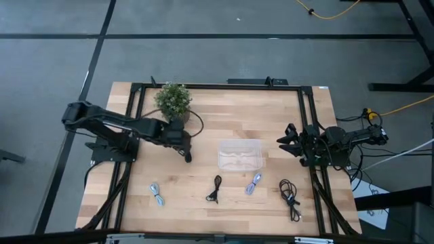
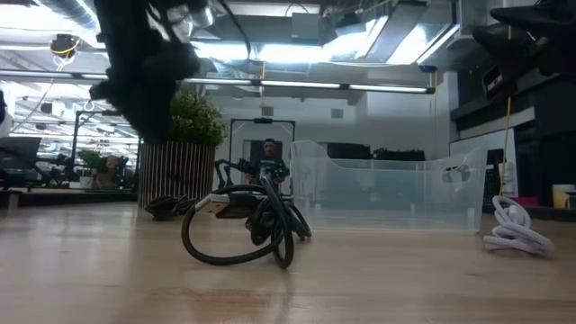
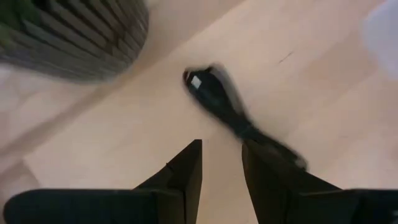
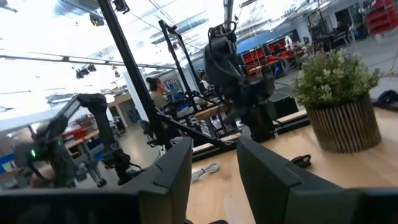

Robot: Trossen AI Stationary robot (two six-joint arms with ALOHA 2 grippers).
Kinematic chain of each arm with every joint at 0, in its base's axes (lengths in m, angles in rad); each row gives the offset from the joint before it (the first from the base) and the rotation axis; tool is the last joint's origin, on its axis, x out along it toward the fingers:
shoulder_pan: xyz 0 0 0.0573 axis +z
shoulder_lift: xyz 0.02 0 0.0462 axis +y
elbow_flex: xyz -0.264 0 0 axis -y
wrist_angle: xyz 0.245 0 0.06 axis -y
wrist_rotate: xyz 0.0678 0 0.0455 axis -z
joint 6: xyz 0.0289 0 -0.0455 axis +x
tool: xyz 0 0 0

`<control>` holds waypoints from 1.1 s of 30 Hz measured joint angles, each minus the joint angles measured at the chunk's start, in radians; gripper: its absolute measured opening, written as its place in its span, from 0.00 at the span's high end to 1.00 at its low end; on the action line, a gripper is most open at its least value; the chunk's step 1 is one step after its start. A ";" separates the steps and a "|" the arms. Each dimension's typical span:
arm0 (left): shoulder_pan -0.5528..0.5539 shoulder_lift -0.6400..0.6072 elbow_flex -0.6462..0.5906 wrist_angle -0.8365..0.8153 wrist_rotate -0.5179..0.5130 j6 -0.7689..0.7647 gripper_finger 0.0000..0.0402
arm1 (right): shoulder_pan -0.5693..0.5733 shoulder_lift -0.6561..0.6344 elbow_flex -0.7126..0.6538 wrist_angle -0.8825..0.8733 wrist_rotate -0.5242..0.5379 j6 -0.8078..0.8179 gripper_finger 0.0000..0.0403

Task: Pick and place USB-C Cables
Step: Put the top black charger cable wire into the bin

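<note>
Nowhere on the cables, the plant pot or the tray can any brand, label or writing be read. Seen from above, the light wooden tabletop (image 1: 224, 129) with its black frame stands on grey floor crossed by dark lines. At the left, the left pincer (image 1: 188, 156) reaches down just in front of the potted plant (image 1: 173, 100); its wrist view shows the fingers (image 3: 186, 171) slightly apart, gripping nothing, with a black cable end (image 3: 214, 93) lying on the wood just beyond them beside the ribbed pot (image 3: 74, 34). Along the near edge lie four USB-C Cables: a silver-grey one (image 1: 157, 195) at the left, a black one (image 1: 215, 188) near the middle, another silver-grey one (image 1: 254, 183) just in front of the clear plastic tray (image 1: 239, 154), and a looser black one (image 1: 290, 194) farther right. At the right edge the right pincer (image 1: 283, 140) waits with its fingers (image 4: 171, 174) apart and empty. Only the low view and the right wrist view take in the room: a workshop with ceiling lights, racks and a person standing far behind; the low view also shows the middle black coil (image 2: 247, 225) close up and a pale cable (image 2: 515, 229) at the right.
</note>
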 joint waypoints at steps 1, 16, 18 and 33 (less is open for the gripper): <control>0.001 0.024 0.000 0.005 0.000 -0.016 0.73 | 0.000 0.000 0.000 0.000 0.000 0.010 0.67; 0.008 0.182 0.000 0.094 0.057 -0.015 0.73 | 0.000 0.000 0.000 -0.007 0.017 -0.033 0.67; 0.008 0.182 0.000 0.117 0.058 -0.014 0.73 | 0.000 0.000 0.000 -0.007 0.018 -0.033 0.67; -0.071 0.182 0.000 0.211 0.009 -0.315 0.73 | 0.000 0.000 0.000 -0.028 0.019 -0.028 0.67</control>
